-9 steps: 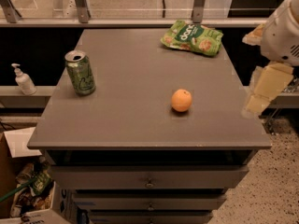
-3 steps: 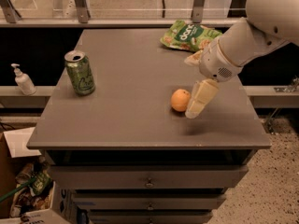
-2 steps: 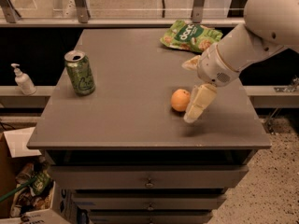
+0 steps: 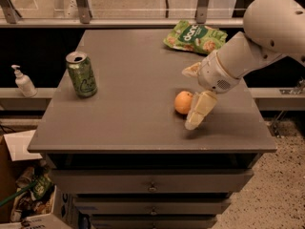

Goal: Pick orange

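Small round orange fruit (image 4: pixel 183 102): lying on the grey counter (image 4: pixel 124 123), right of centre.
Beige end effector (image 4: pixel 199 109): hanging low just beside the fruit's right side; open.
Risk: a sideways nudge is likely sending the smooth fruit rolling away.

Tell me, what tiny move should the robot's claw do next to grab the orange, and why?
Probably nudge the claw a little toward the green can, so it gets around the orange. The claw is down near the table, right beside the orange on the side away from the can, and doesn't look wrapped around it yet.
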`<state>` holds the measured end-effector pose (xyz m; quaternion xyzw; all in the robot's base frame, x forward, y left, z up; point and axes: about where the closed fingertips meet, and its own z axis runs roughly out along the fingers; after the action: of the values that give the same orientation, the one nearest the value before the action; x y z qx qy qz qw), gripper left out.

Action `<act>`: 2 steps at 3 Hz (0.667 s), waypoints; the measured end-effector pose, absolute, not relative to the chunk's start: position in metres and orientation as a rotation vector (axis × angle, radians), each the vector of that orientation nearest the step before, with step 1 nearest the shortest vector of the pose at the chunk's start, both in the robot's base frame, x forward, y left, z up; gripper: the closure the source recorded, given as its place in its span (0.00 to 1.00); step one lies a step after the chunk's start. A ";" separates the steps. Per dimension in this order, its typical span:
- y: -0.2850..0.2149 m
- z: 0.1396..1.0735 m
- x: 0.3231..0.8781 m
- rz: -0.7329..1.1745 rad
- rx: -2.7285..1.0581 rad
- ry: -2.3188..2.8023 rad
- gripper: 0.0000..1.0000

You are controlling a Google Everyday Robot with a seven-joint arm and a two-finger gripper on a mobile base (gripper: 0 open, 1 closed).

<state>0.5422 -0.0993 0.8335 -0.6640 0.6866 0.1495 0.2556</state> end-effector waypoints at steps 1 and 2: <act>-0.098 0.826 0.540 0.422 -1.807 1.857 0.17; -0.098 0.823 0.540 0.429 -1.809 1.853 0.40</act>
<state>0.5405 -0.0983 0.8233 -0.6663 0.6825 0.1580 0.2556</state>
